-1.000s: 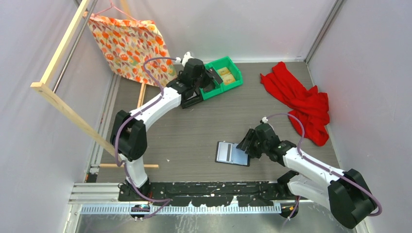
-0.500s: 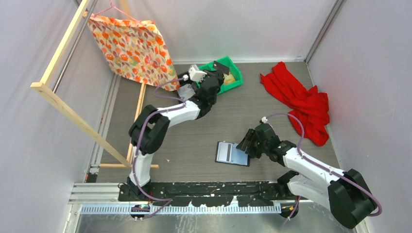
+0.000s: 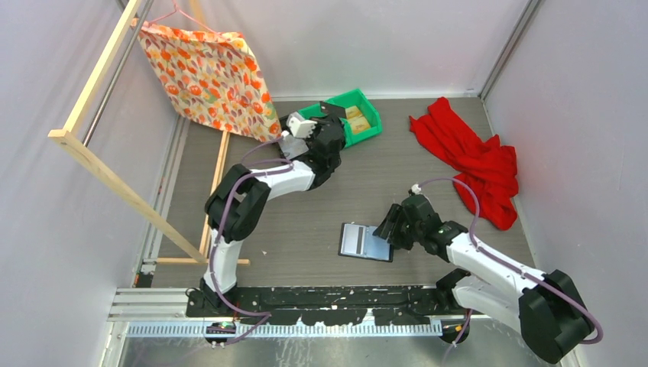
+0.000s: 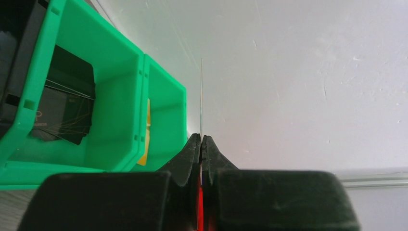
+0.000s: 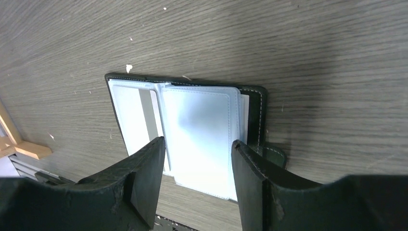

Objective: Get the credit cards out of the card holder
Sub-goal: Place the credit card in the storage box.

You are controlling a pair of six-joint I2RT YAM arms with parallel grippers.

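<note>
The black card holder [image 3: 359, 241] lies open on the table, its glossy pale sleeves [image 5: 199, 125] facing up. My right gripper [image 3: 384, 229] hovers just over its right half, open and empty; in the right wrist view [image 5: 197, 149] the fingers straddle the right sleeve. My left gripper [image 3: 328, 116] is at the green bin [image 3: 361, 96] and is shut on a thin credit card [image 3: 333, 108]. The left wrist view shows that card edge-on [image 4: 201, 96], sticking up from the gripper [image 4: 201, 140]. Dark cards [image 4: 65, 103] lie in the bin's near compartment.
Yellow items [image 3: 358, 118] lie in the green bin's other compartment. A red cloth [image 3: 474, 160] lies at the back right. A patterned orange cloth [image 3: 206, 73] hangs from a wooden frame [image 3: 99, 176] at the left. White walls close the cell.
My left arm has turned its wrist at the green bin, and the held card has shifted slightly left above it. The right arm and the card holder have not moved.
</note>
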